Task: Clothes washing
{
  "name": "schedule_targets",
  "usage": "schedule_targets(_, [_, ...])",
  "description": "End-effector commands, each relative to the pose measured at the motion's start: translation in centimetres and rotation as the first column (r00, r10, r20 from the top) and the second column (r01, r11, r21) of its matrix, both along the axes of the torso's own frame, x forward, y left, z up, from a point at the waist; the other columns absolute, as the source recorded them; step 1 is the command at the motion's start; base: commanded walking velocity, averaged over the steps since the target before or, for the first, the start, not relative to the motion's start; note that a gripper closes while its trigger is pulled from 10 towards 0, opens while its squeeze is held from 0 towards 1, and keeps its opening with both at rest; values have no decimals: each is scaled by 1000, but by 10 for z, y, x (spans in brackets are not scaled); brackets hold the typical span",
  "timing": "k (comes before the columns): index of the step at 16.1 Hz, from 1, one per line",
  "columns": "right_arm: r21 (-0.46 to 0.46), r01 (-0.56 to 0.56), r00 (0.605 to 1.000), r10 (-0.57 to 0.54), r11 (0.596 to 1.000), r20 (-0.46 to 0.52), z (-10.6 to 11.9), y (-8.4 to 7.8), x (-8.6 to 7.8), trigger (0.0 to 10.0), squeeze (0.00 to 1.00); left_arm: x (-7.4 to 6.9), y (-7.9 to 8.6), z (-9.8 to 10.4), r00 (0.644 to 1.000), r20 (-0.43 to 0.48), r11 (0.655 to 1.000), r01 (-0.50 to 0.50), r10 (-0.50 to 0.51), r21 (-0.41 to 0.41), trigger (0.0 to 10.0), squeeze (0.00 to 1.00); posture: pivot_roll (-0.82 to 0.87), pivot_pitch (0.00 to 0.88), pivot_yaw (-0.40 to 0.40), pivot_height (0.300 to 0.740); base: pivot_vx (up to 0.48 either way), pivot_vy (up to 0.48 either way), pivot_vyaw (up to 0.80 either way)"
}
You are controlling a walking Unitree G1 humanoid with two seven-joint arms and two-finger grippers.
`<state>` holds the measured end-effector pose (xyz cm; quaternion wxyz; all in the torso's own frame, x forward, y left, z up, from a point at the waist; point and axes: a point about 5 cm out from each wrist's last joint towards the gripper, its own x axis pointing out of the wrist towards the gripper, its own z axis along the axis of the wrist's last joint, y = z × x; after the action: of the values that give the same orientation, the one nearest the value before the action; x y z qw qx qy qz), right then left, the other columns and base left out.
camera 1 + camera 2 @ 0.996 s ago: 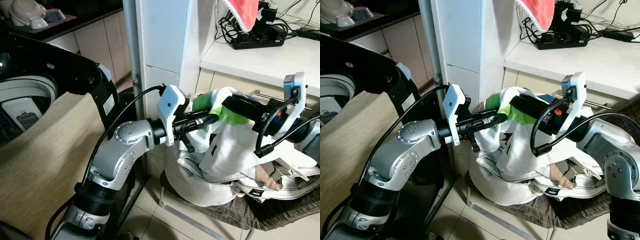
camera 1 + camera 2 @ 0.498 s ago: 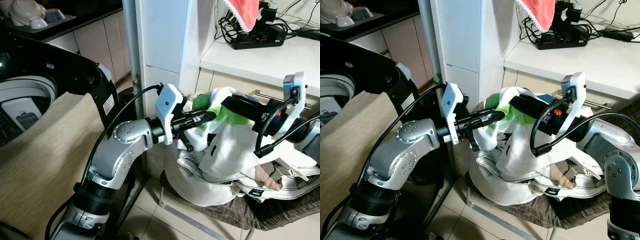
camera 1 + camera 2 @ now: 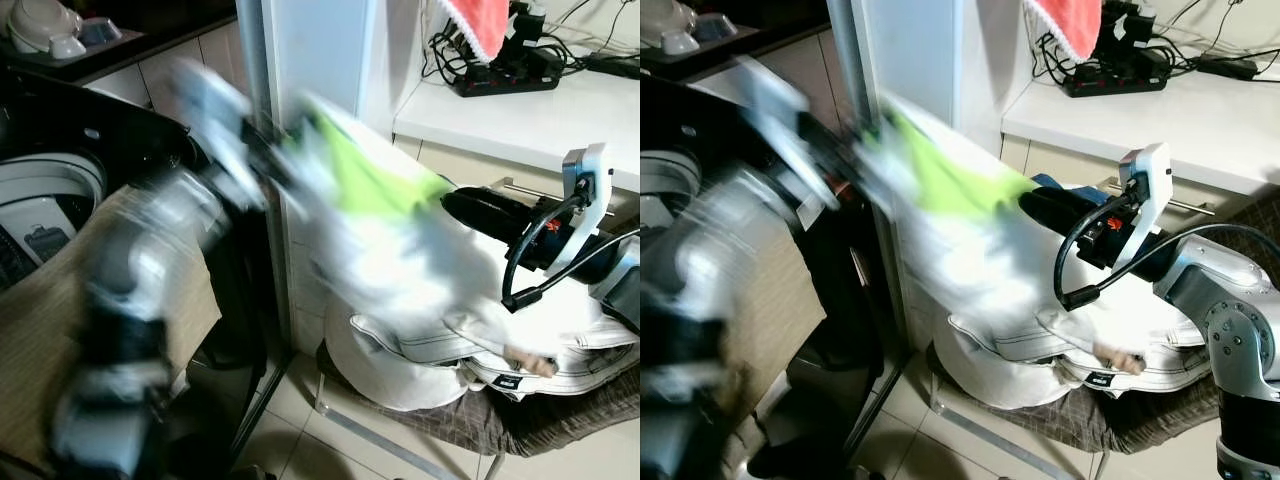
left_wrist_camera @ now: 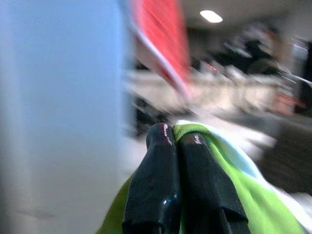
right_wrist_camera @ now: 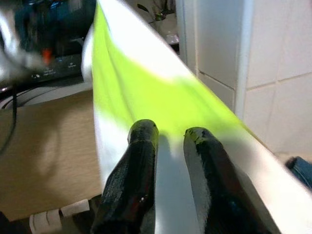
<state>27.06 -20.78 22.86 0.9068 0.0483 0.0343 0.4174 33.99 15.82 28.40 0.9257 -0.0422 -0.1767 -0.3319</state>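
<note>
My left gripper is shut on the green edge of a white and green garment. In the eye views the left arm is blurred, with the gripper high up beside the black-lidded washing machine. The garment stretches from it down to a pile of white clothes on a chair. My right gripper stays over the pile, and in its wrist view its fingers stand apart, open, with the garment passing in front of them.
A white pillar stands just behind the garment. To the right is a white counter with a power strip, and a red cloth hangs above. A wood-grain board stands in front of the washer. The chair has a checked cushion.
My left arm has swung fast up and to the left toward the washing machine, dragging the garment with it and stretching it out. The right arm has stayed put.
</note>
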Motion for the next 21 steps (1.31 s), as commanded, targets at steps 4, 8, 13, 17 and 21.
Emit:
schedule_targets(4, [-19,-23,999,24,1000,36,3,8,0,10000,0,-8,118,110,713,342,785,-600,612,-153,0,0,-112,0,19,740,0,0,0])
schedule_targets(8, [-23,-15,999,16,1000,50,3,9,0,10000,0,-65,171,184,96,633,379,-865,768,-329,0,0,-109,0,20,740,0,0,0])
schedule_targets(13, [-56,-35,999,37,998,36,-4,16,-1,10000,0,7,202,67,389,402,204,-879,829,431,0,0,-114,0,27,740,0,0,0])
schedule_targets(17, [-104,-62,998,63,993,6,-13,20,-7,10000,0,-1,229,-30,423,64,209,-566,904,797,10000,0,-126,0,29,740,0,0,0])
schedule_targets(21, [-137,-97,995,95,986,-17,-19,25,-9,10000,0,-12,241,-40,416,-59,259,-443,907,858,10000,1000,-119,0,20,740,0,0,0])
